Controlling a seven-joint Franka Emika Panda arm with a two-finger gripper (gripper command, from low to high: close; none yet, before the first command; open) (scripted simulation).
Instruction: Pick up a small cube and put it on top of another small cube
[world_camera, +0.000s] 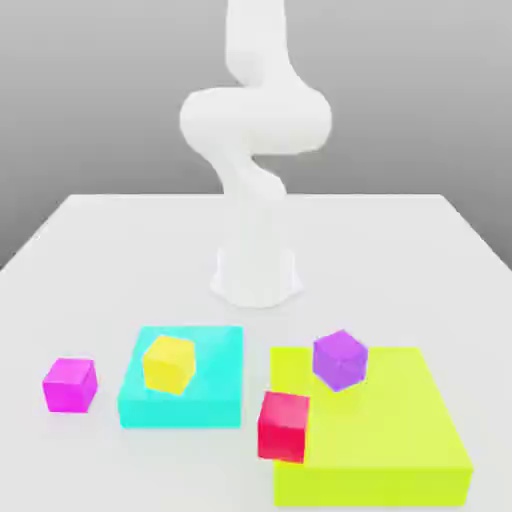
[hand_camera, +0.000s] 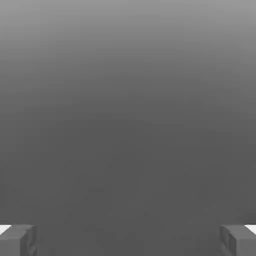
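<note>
Gripper fingertips are seen in the hand view at the two lower corners of the picture, spread wide apart with nothing between them; behind them only a plain grey ground is seen, darker toward the fingers. From the exterior view, the white arm is seen rising from its round base at the middle of a white table, bent over on itself well above the surface; the gripper itself cannot be made out there. At the near edge of the table, toward the exterior view's left, the small cube, magenta-pink, is set directly on the table, apart from everything else and just beside a flat cyan block; a yellow cube is rested on top of that cyan block, slightly turned. Toward the exterior view's right a larger flat lime-yellow slab is laid; a purple cube is placed near the middle of its far edge, turned at an angle; a red cube is seen at the slab's left edge, between the slab and the cyan block, though whether it rests on the slab or on the table cannot be told.
</note>
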